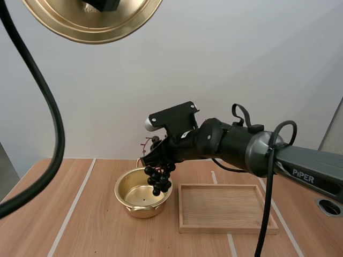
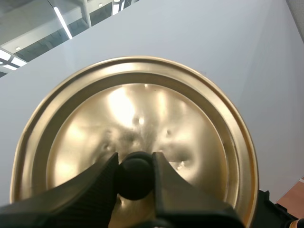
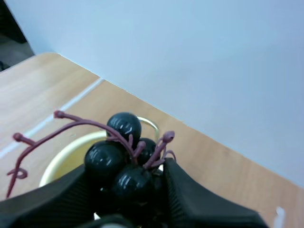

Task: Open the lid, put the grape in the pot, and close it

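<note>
Hanging over the open pot [image 1: 127, 187], our right gripper [image 1: 158, 158] holds a bunch of dark grapes [image 1: 159, 180] in the high view. The lowest berries dangle at the pot's far right rim, above its bare gold bottom. The pot stands on the wooden table [image 1: 59, 214], just beside a wooden tray [image 1: 228, 206] on its right (a narrow gap shows between the 2). High up and close to the camera, the gold lid [image 1: 80, 24] is held well apart from the pot, with our left gripper [image 1: 102, 4] a dark shape at its middle.

From the left wrist view, we see that gripper's 2 fingers [image 2: 95, 185] pinching the lid's round black knob [image 2: 136, 176] between their tips. The lid's dented gold face spreads out behind the knob.

From the right wrist view, the right gripper's 2 fingers [image 3: 194, 204] clamp the grapes from both sides, at the top of the bunch. Reddish stems [image 3: 71, 124] curl up and out past the glossy berries. The pot's gold rim curves just beneath them, with the table running off beyond it.
</note>
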